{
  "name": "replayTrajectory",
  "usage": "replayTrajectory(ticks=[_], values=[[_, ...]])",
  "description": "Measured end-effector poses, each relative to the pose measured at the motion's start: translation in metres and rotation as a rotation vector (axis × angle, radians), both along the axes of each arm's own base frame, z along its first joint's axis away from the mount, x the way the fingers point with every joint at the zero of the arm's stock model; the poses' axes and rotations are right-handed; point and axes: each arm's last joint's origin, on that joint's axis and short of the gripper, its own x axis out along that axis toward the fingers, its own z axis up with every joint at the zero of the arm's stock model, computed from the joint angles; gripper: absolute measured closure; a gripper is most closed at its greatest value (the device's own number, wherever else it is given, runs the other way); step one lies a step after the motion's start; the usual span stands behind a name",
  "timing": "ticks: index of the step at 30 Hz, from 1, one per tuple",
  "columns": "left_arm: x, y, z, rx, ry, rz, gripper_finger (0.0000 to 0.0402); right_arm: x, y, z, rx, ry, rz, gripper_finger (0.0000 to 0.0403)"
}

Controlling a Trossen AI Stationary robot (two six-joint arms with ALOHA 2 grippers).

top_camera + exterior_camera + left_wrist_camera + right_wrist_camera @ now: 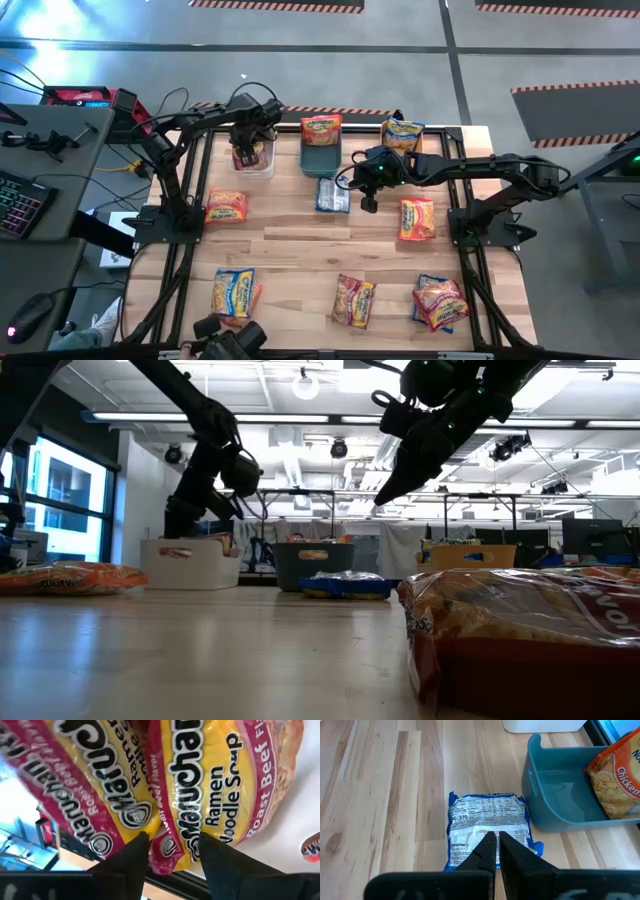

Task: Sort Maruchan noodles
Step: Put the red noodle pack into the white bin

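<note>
Two pink-red Maruchan packets (200, 785) lie in the white bin (263, 166) at the far left. My left gripper (172, 851) is open just above them, its fingers on either side of one packet's short end. A blue packet (487, 827) lies label side down on the wood beside the teal bin (545, 805). My right gripper (496, 851) hangs shut above it, well clear of the table in the low view (380, 498). The teal bin holds an orange packet (322, 128). The orange bin (428, 134) holds a blue-and-yellow packet (402, 133). My left gripper comes at the pink-red packet from above, slanting down, its open fingers (137, 852) flanking the packet's short end (172, 847). The packet lies in the white bin. Whether the fingers touch it I cannot tell.
Loose packets lie about the table: orange ones at the left (226, 207) and right (417, 218), a blue-and-yellow one (234, 292), a pink-red one (353, 300), and a pink-red one on a blue one (440, 302) near the front edge. A desk with a keyboard (22, 203) stands left of the table.
</note>
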Motion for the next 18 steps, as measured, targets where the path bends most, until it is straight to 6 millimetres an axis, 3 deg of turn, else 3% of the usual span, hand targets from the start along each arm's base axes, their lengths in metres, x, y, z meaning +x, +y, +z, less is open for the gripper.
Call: replayTrajectory(ticks=[5,12,18], values=[[-0.002,-0.003,-0.005,-0.005,0.045,-0.043,0.0284,0.000,0.000,0.000,-0.001,0.000,0.001,0.0403],[0.007,-0.002,-0.003,0.071,0.041,-0.090,0.0388,0.000,0.000,0.000,-0.003,0.000,0.002,0.0403],[0.016,0.004,0.015,0.160,-0.039,-0.091,0.0399,0.000,0.000,0.000,-0.002,0.001,0.002,0.0403]])
